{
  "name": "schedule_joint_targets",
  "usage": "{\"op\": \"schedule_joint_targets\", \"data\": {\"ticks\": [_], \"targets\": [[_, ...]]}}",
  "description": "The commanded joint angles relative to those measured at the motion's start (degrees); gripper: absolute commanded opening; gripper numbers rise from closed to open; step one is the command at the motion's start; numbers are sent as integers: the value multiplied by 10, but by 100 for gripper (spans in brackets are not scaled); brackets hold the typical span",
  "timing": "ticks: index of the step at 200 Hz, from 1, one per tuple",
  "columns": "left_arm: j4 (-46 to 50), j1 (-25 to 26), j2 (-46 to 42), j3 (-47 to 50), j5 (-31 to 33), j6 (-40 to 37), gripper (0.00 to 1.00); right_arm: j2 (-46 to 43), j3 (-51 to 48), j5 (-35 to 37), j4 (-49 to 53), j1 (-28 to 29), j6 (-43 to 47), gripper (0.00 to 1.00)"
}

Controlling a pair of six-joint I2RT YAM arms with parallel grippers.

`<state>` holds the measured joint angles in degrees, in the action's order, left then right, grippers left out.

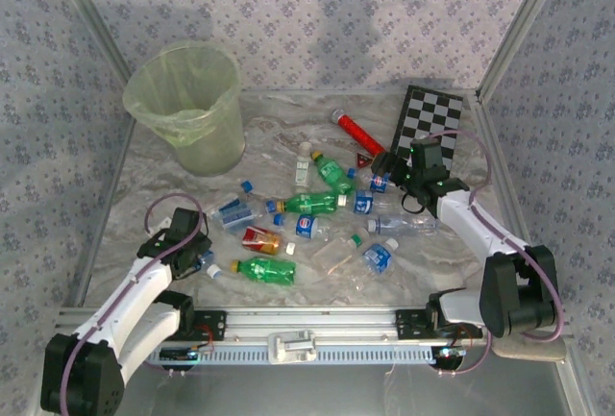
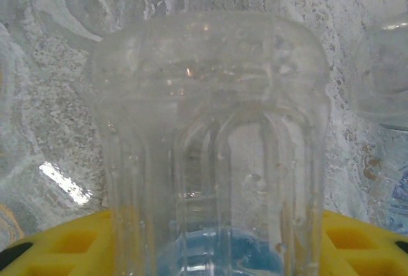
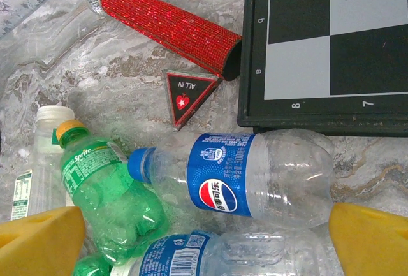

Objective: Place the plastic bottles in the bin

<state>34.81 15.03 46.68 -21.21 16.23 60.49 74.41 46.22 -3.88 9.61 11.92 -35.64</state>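
Roughly a dozen small plastic bottles (image 1: 312,203), clear or green with blue, red or green labels, lie scattered mid-table in the top view. The large translucent pale-green plastic bin (image 1: 187,104) stands upright at the far left, well apart from them. You see the left gripper (image 1: 200,255) at the near-left edge of the scatter. The right gripper (image 1: 382,178) is at its far-right edge, near the black-and-white checkerboard (image 1: 430,128) and the red glittery cylinder (image 1: 356,132).

Left wrist: a clear ribbed bottle (image 2: 213,129) with a blue label sits between the yellow finger pads (image 2: 70,244), its sides touching both. The left gripper is clenched on it. The marbled tabletop (image 2: 57,97) lies behind.

Right wrist: the yellow fingertips (image 3: 41,241) stand wide apart at the lower corners, so the right gripper is released. Between them lies a clear Pepsi bottle (image 3: 255,177) on its side, blue cap pointing left, touching a green Sprite bottle (image 3: 105,193). A second blue-labelled clear bottle (image 3: 210,254) lies just nearer. A black triangular "ALL IN" token (image 3: 188,94) sits between the red cylinder and the Pepsi bottle. The cylinder's dark end is just beside the checkerboard's edge.
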Motion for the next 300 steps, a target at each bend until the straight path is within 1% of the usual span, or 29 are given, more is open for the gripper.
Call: {"op": "schedule_joint_targets", "data": {"ticks": [1,32,44,67,82,107,134,166,194,197,211,252,273,300], "targets": [[15,0,-13,-28,30,-21,46,5,0,5,3,4,-8,100],[30,-12,-30,-77,72,-68,46,3,2,5,4,4,-8,100],[30,-32,-39,-103,82,-99,45,1,2,6,6,3,-8,100],[26,-84,-50,-164,89,-159,45,-3,2,9,9,3,-8,100],[15,-103,-54,-207,103,-200,45,-6,1,10,9,2,-8,100],[-20,-110,-55,-279,140,-269,44,-7,-1,12,9,2,-8,100],[-93,-110,-46,-338,143,-332,44,-6,-1,11,4,1,-8,100],[-171,-110,13,-414,91,-386,43,2,3,1,-3,1,-8,100],[-187,-110,101,-511,27,-420,43,0,5,-2,2,1,-8,100],[-189,-110,112,-522,20,-423,43,-1,5,-2,3,1,8,100],[-197,-110,159,-574,-17,-437,43,-4,3,-3,5,1,12,100],[-146,-111,314,-753,-121,-448,43,-18,-4,0,14,1,14,100],[-114,-110,380,-821,-160,-448,43,-26,-6,4,18,1,16,100],[-73,-110,452,-890,-192,-450,43,-36,-7,9,27,1,21,100]]}}
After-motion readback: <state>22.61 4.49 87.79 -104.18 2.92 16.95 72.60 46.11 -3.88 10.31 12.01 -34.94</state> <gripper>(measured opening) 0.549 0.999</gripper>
